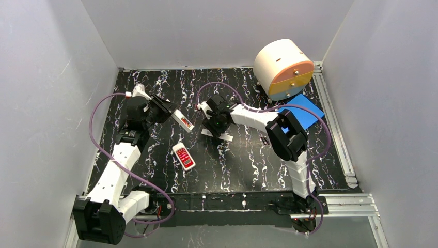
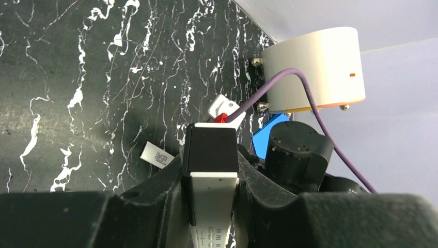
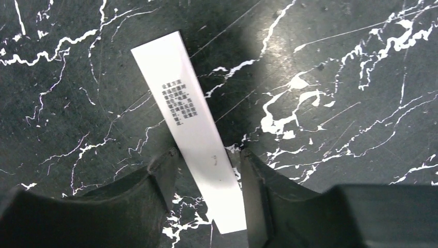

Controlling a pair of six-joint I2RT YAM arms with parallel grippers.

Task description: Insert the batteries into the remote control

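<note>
My left gripper [image 1: 168,109] is shut on the remote control [image 1: 182,120], a long slim white bar held above the table and pointing right. In the left wrist view the remote [image 2: 214,206] sits between the fingers [image 2: 212,168], its far end dark [image 2: 210,150]. A small red-orange spot shows near its tip in the top view; I cannot tell if it is a battery. What look like two loose batteries lie on the table beside my right arm. My right gripper [image 1: 219,128] is open low over a flat white cover strip [image 3: 188,129], its fingers [image 3: 207,155] either side of it.
A shorter white remote with a red button face [image 1: 184,156] lies in front of the grippers. A white drum with an orange and blue face [image 1: 284,70] and a blue sheet [image 1: 307,111] are at the back right. Metal rails [image 1: 335,129] edge the right side.
</note>
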